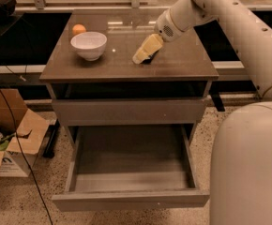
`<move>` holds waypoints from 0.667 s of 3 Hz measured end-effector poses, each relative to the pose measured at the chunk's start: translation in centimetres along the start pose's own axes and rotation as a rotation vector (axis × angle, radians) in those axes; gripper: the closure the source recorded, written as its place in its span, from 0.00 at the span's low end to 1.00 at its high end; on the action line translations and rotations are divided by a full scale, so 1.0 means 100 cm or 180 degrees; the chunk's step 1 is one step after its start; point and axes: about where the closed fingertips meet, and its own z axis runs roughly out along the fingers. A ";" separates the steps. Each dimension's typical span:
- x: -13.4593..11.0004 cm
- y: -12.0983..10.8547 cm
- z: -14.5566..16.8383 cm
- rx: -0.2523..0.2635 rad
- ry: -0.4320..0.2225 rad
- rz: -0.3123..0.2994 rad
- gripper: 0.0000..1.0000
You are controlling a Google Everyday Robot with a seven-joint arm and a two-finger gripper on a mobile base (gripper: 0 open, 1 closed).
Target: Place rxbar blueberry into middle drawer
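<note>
The cream gripper [142,56] hung over the brown surface [183,60], near a white bowl [88,45] and orange ball [79,29]; the middle drawer [129,165] was plain grey.

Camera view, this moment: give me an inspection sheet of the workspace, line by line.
Surface: brown cabinet top, glossy.
Job's things: rxbar blueberry seems to be the dark sliver under the gripper, mostly hidden; middle drawer open, floor bare.
Clutter: white bowl at the top's left, orange ball just behind it.
Grippers: gripper down at the cabinet top, right of the bowl.
Cables: black cable runs down the left side to the floor.
Surroundings: open cardboard box on the speckled floor, left; robot's white body, right.
</note>
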 end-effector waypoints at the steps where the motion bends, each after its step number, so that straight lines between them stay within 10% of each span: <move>1: 0.008 -0.019 0.021 -0.0051 0.0000 0.0110 0.00; 2: 0.018 -0.035 0.042 -0.0122 -0.0002 0.0234 0.00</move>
